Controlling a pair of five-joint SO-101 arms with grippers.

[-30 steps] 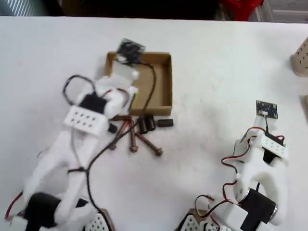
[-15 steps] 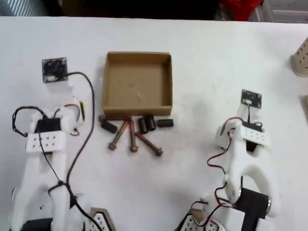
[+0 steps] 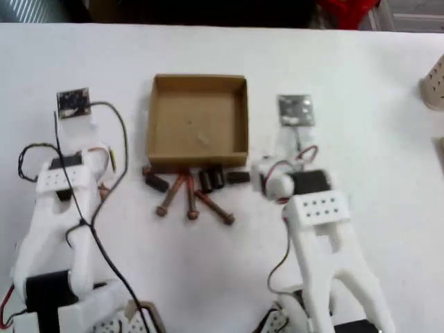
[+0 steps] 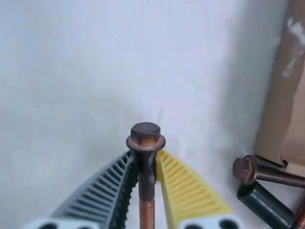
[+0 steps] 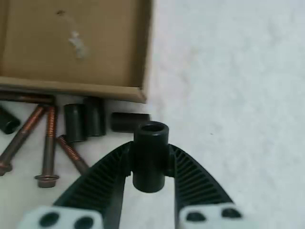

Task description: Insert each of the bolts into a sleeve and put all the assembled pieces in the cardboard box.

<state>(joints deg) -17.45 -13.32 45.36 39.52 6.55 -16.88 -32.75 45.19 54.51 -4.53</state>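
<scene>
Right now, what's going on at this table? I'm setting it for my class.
Two robot arms are mid-assembly. The left arm has its jaws shut on a bolt, the right arm on a sleeve. The cardboard box has no pieces in it; more bolts and sleeves lie on the table beside it.

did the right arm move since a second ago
Yes. In the high view the right arm, carrying a sleeve, has swung across the table toward the cardboard box and now sits close beside the box's right wall.
</scene>
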